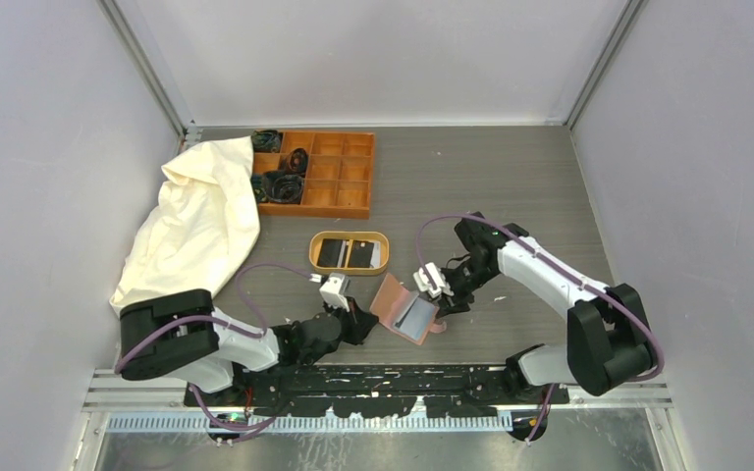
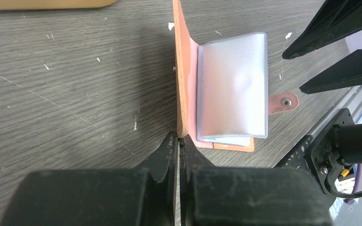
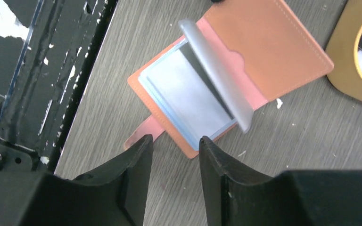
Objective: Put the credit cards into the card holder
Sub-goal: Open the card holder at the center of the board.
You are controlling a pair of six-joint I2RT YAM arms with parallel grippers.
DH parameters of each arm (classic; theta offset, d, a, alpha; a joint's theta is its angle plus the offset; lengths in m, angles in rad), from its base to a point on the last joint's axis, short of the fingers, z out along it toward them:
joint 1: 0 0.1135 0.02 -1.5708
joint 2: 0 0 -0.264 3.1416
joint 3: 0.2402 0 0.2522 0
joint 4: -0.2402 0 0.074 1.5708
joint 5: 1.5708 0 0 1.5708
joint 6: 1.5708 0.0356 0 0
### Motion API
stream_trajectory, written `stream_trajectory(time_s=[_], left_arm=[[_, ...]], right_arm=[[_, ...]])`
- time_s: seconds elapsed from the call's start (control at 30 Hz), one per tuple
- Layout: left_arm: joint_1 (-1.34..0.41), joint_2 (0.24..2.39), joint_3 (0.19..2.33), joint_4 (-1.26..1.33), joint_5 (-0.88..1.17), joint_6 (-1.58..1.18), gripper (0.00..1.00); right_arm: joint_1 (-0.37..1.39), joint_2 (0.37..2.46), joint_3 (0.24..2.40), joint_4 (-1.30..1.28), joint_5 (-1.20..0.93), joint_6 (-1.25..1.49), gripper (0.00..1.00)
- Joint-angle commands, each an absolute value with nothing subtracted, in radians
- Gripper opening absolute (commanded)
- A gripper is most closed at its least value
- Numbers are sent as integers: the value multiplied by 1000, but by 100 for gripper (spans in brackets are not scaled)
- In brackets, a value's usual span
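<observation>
Left wrist view: left gripper (image 2: 178, 141) tight on upright card holder (image 2: 185, 82) cover; right gripper (image 3: 175, 143) narrowly parted, empty.

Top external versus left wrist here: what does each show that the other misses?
Only top external: the two black cards in the oval tray, the compartment box and the white cloth. Only left wrist: the left gripper pinching the edge of the card holder at its raised cover. Both: the open card holder and the right gripper beside it, fingers apart.
</observation>
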State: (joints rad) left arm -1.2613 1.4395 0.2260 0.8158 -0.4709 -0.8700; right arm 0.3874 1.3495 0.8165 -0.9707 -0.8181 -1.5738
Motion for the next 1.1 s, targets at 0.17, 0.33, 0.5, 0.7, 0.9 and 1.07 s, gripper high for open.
stream_trajectory(time_s=[0.17, 0.33, 0.5, 0.7, 0.9, 1.07], left_arm=[[-1278, 1504, 230, 927, -437, -928, 0], [-1288, 1565, 223, 1032, -416, -915, 0], [-1302, 1638, 211, 1173, -400, -881, 0], [-1303, 1660, 172, 1264, -416, -868, 17], [-1302, 1568, 117, 1218, -457, -837, 41], [-1302, 1412, 121, 1047, -411, -762, 43]], right_arm=[[601, 1403, 848, -718, -662, -1233, 30], [701, 1432, 840, -429, -506, -905, 25], [760, 1540, 916, -382, -436, -713, 24], [770, 1611, 972, -467, -437, -723, 24], [702, 1570, 998, -647, -609, -855, 26], [614, 1515, 1013, -805, -759, -1020, 30]])
